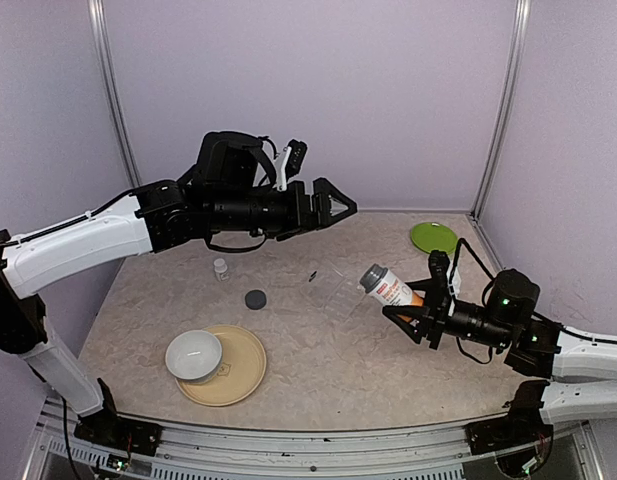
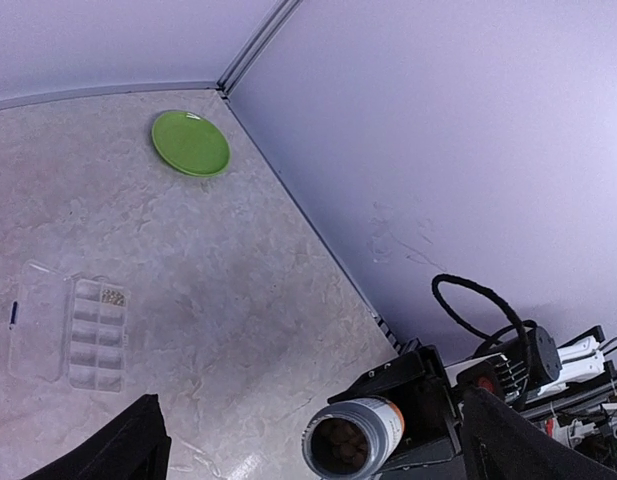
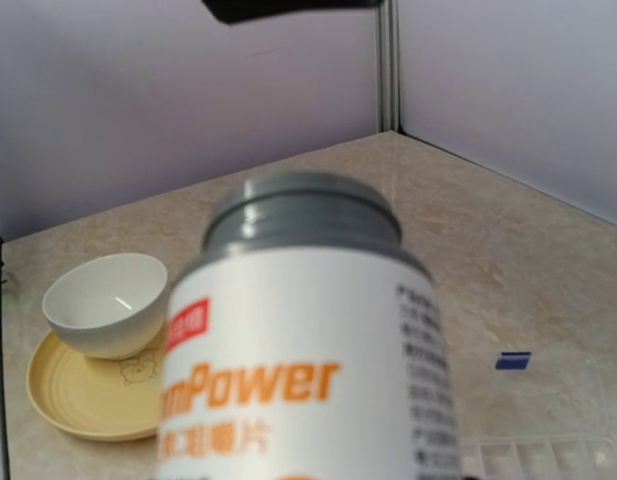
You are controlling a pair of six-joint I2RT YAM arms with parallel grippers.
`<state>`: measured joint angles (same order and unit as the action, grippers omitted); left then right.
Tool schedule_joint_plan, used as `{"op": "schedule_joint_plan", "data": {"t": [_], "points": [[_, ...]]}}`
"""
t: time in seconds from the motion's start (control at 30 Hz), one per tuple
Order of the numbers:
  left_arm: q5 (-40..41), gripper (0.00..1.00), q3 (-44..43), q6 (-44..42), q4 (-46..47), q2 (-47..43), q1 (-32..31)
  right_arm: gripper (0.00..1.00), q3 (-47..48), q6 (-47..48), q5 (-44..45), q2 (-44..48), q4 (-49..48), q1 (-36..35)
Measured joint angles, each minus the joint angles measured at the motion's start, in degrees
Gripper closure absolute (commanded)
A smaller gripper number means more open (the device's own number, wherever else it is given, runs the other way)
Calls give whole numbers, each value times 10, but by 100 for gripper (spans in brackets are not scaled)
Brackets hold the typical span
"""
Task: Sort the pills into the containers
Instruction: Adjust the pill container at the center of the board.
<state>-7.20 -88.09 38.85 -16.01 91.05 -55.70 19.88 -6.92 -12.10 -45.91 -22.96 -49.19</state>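
Two hands over the bench (image 1: 318, 350): left hand (image 1: 333, 205) high, fingers apart, empty; right hand (image 1: 413, 298) clamped on the tilted bottle (image 1: 386, 286), mouth aimed left at the pill box (image 1: 338, 293) just beside it. Right is nearer. Visible pills (image 2: 113, 296) sit in one corner compartment; others look empty.

The left arm stretches high toward 3 o'clock, left gripper (image 1: 340, 207) spread wide. The low right arm points to 9 o'clock, right gripper (image 1: 416, 305) clamping a bottle (image 1: 386, 285).
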Motion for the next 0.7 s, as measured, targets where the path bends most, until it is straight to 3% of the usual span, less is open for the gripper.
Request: {"op": "schedule_joint_plan", "data": {"t": [0.43,0.7], "points": [[-2,1,17,-11,-3,-10,-1,87,0,2,2,20,10,0],[-59,1,108,-59,28,-10,82,87,0,1,-3,20,9,0]]}}
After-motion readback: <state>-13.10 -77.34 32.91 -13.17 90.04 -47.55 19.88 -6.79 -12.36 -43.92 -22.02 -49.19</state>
